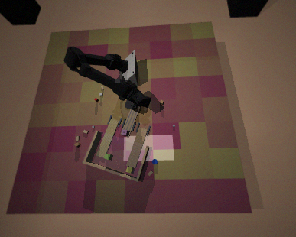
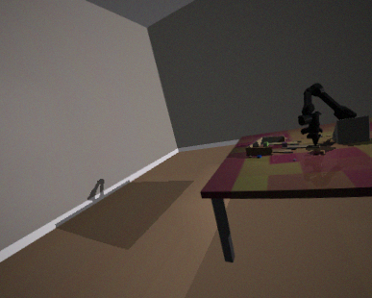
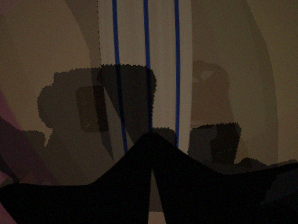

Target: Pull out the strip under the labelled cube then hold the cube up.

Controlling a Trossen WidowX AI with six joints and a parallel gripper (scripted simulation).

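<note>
A purple cube [image 1: 125,132] [image 2: 285,144] with a dark mark sits at the far end of the middle strip [image 1: 131,121] [image 3: 162,60], which is pale with blue lines. A green cube [image 1: 108,156] is at the end of the left strip [image 1: 110,134]; a yellow-green cube [image 1: 129,169] is at the end of the right strip [image 1: 137,150]. The label cannot be read. My gripper [image 1: 134,108] [image 2: 315,144] [image 3: 150,138] is shut, fingertips together, low over the middle strip's near end. The fingers hide that end; contact is unclear.
A low-walled frame [image 1: 112,170] [image 2: 259,151] surrounds the outer ends of the side strips. Short dark guide rails [image 1: 148,131] flank the strips. A blue ball [image 1: 154,161], a red ball [image 1: 96,99] and small tan blocks [image 1: 86,131] lie outside.
</note>
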